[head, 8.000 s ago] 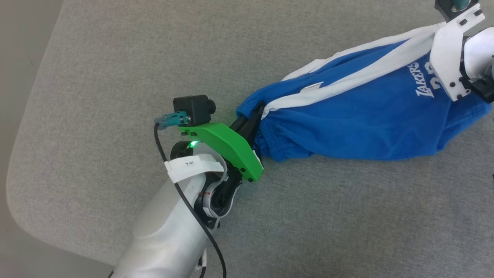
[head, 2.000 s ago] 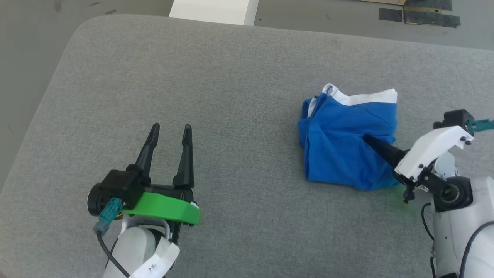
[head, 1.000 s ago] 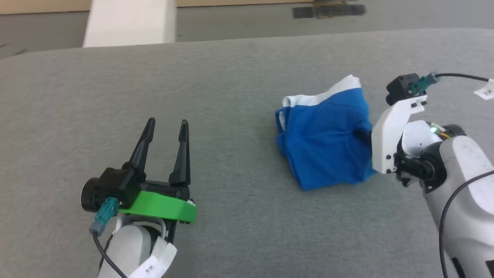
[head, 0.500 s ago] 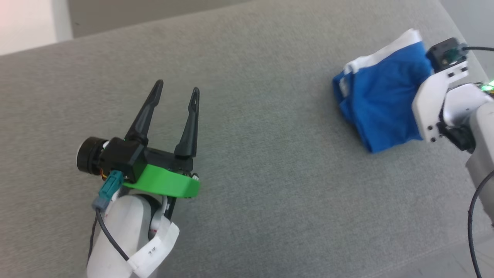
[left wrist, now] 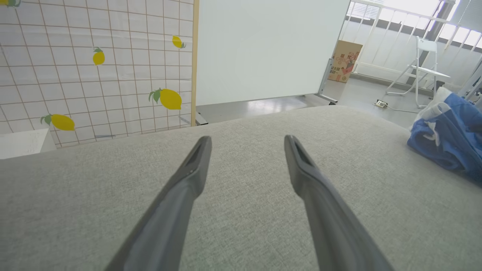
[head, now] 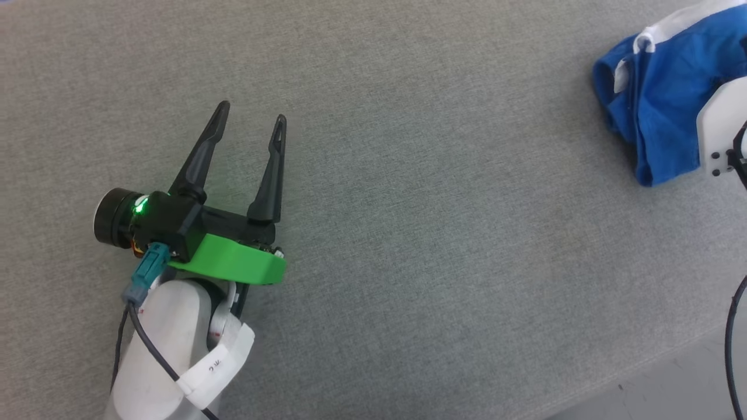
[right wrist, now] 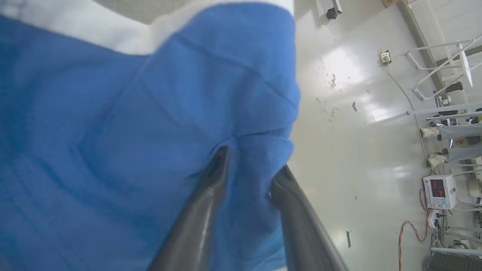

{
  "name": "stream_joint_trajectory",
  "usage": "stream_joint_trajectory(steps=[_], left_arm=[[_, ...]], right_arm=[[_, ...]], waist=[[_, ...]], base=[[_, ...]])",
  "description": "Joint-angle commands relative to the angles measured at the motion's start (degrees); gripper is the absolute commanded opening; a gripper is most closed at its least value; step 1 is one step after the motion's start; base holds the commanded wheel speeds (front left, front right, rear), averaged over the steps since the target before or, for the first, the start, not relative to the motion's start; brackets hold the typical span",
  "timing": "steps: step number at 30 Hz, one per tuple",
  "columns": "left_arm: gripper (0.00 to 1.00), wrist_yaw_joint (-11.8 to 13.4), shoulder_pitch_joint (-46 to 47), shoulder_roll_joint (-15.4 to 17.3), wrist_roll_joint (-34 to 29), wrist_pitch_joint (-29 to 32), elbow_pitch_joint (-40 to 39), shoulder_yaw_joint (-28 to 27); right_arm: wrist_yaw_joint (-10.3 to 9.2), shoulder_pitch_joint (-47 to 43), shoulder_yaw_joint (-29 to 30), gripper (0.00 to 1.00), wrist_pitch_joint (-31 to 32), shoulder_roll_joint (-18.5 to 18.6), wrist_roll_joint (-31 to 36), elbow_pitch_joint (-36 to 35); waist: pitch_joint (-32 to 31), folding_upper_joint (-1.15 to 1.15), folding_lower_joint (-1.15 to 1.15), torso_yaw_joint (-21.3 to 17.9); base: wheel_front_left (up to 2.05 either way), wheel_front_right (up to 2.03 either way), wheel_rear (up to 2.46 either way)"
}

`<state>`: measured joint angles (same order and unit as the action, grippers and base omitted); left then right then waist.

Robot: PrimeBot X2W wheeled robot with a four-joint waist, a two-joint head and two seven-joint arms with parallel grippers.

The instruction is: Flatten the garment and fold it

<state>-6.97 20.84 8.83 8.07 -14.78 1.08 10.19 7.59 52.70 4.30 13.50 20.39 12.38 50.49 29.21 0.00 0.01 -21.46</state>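
**Blue shorts folded at bench's edge, one end effector in the cloth**

The garment [head: 659, 105], a pair of bright blue shorts, lies folded in a compact bundle at the upper right of the head view, on the grey fabric-covered bench [head: 437, 233]. Its white trim band [head: 680, 22] curls along the top of the bundle. A white bracket [head: 716, 131] on the right arm covers the bundle's right side at the frame's edge.

In the right wrist view, the right end effector [right wrist: 253, 160] has its two dark fingers set a little apart with a raised fold of blue cloth between them. Whether they are pinching that fold or have let it go cannot be told. The garment [right wrist: 113, 150] takes up the left and centre of that frame, and its white band [right wrist: 75, 30] runs across the top. A glossy pale floor [right wrist: 357, 113] shows at the right.

The left end effector [head: 252, 112] sits at the lower left of the head view, well apart from the shorts. It is released, its fingers spread wide over bare bench and holding nothing, above a green mount [head: 233, 265]. In the left wrist view, the left end effector [left wrist: 247, 138] points across the bench [left wrist: 75, 195]. The garment [left wrist: 448, 143] lies at the right edge of that frame. Behind it stand a lemon-patterned tiled panel [left wrist: 169, 98] and a white folding chair [left wrist: 425, 64].
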Motion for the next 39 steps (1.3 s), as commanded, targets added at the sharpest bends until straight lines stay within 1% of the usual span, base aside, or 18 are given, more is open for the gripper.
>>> stream_joint_trajectory(steps=[1,4,8,10,12,17,20,23,25,26,27,33,39], left_arm=[[1.0,0.25,0.05,-0.46,0.12,-0.21,0.12,-0.15],[1.0,0.43,-0.98,-1.53,0.94,-0.21,0.62,-0.47],[1.0,0.66,-3.33,-2.8,2.19,-0.21,1.88,-1.27],[1.0,0.81,-4.64,-3.36,2.77,-0.21,2.36,-1.82],[1.0,1.0,-6.86,-4.14,3.82,-0.21,2.96,-2.88],[1.0,1.15,-9.79,-5.07,5.06,-0.21,3.97,-3.86],[1.0,1.47,-11.01,-5.5,5.76,-0.21,4.27,-4.17],[1.0,1.7,-12.22,-5.72,6.03,-0.21,4.51,-4.28],[1.0,1.86,-13.15,-5.81,6.14,-0.21,4.56,-4.42],[1.0,2.1,-14.34,-5.88,6.17,-0.21,4.5,-4.62],[1.0,2.11,-14.77,-5.9,6.19,-0.21,4.47,-4.65],[1.0,2.49,-16.52,-5.93,6.81,-0.21,4.17,-4.1],[1.0,2.67,-17.76,-5.94,7.02,-0.21,4.11,-3.1]], right_arm=[[-0.1,0.14,1.01,1.0,-1.78,-0.34,1.58,0.1],[-0.1,-1.47,2.58,1.0,-4.98,-0.08,3.83,-0.03],[-0.1,-4.46,5.67,1.0,-10.03,-0.61,3.37,-1.48],[-0.1,-6.1,6.03,1.0,-13.55,-1.75,1.03,-2.51],[-0.1,-9.29,5.93,1.0,-17.88,-3.28,-3.01,-5.18],[-0.1,-15.82,4.16,1.0,-23.19,-4.95,-9.85,-12.17],[-0.1,-21.08,2.49,1.0,-25.01,-5.56,-13.89,-18.81],[-0.1,-26.37,1.2,1.0,-25.96,-6.33,-16.55,-25.62],[-0.1,-30.68,1.07,1.0,-26.45,-7.48,-17.47,-31.03],[-0.1,-35.69,0.77,1.0,-26.77,-9.07,-18.02,-36.44],[-0.1,-37.43,0.74,1.0,-26.8,-9.84,-18.02,-38.1],[-0.1,-45.22,1.27,1.0,-26.68,-14.09,-17.29,-44.1],[-0.1,-51.74,2.86,1.0,-26.84,-16.73,-15.39,-47.89]], waist=[[-2.34,0.0,-0.01,1.98],[-5.25,0.0,-0.01,3.9],[-9.78,0.0,-0.01,6.62],[-11.91,0.0,-0.01,8.01],[-15.28,0.0,-0.01,10.11],[-19.57,0.0,-0.01,13.94],[-21.44,0.0,-0.01,16.37],[-23.09,0.0,-0.01,18.16],[-24.33,0.0,-0.01,19.48],[-25.43,0.0,-0.01,20.75],[-25.7,0.0,-0.01,21.13],[-27.04,0.0,-0.01,23.16],[-27.91,0.0,-0.01,24.57]], base=[[0.0,0.0,0.0],[0.0,0.0,0.0],[0.0,0.0,0.0],[0.0,0.0,0.0],[0.0,0.0,0.0],[0.0,0.0,0.0],[0.0,0.0,0.0],[0.0,0.0,0.0],[0.0,0.0,0.0],[0.0,0.0,0.0],[0.0,0.0,0.0],[0.0,0.0,0.0],[0.0,0.0,0.0]])
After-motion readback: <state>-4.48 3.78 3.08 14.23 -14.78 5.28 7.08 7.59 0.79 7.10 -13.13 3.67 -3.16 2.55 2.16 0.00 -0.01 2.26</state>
